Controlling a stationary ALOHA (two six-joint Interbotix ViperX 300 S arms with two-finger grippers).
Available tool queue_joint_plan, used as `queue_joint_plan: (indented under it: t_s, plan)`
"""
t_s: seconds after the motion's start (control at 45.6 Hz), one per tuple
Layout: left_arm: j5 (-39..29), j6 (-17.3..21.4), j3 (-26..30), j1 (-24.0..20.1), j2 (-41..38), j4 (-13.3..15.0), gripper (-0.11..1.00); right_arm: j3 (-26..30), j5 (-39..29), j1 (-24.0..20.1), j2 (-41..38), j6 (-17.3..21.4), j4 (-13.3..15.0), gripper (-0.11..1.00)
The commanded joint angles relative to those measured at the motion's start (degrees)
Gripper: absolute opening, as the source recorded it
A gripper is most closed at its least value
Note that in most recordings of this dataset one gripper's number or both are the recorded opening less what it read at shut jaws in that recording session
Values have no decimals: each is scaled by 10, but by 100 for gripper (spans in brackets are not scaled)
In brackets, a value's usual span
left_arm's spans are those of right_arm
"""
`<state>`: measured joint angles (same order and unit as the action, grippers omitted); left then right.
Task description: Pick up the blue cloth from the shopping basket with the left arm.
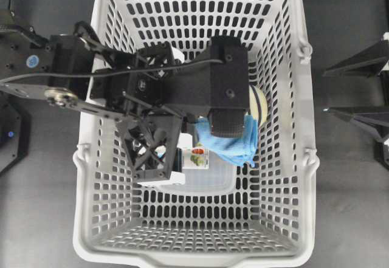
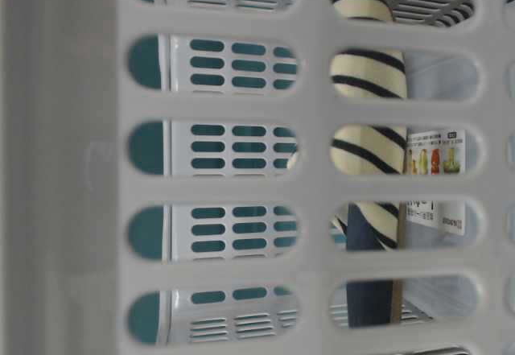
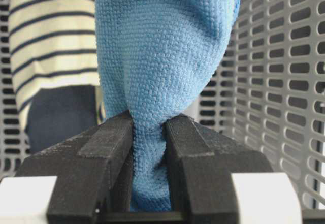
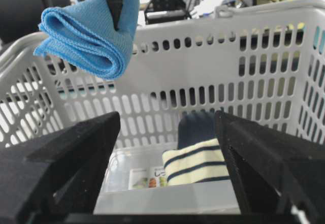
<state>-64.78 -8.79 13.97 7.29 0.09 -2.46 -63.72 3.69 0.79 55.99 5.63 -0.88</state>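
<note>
Left arm (image 1: 121, 79): reaches in from the left edge of the overhead view, across the rim and over the middle of the shopping basket (image 1: 292, 158).
Left gripper (image 3: 148, 148): jaws pressed together on a pinched fold of the blue cloth (image 3: 162, 56).
Blue cloth: lifted above the basket rim in the right wrist view, folded and hanging from the fingers (image 4: 118, 3), clear of the floor.
Right gripper (image 4: 167, 153): outside the basket, at the right of the overhead view; jaws spread wide, nothing between them.
Striped fabric roll (image 4: 195, 165): inside the basket, below the cloth, beside a clear plastic container (image 1: 206, 180) with a printed label.
</note>
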Motion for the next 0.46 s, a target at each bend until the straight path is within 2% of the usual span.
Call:
queue_joint_plan:
  t_s: [0.0,0.439]
  plan:
    - [1,0,14,1,14,-2,15,5,5,-1,-4,-1,-2,73]
    - [2,-3,18,1,12,-1,15,4,5,-1,-3,-1,-2,70]
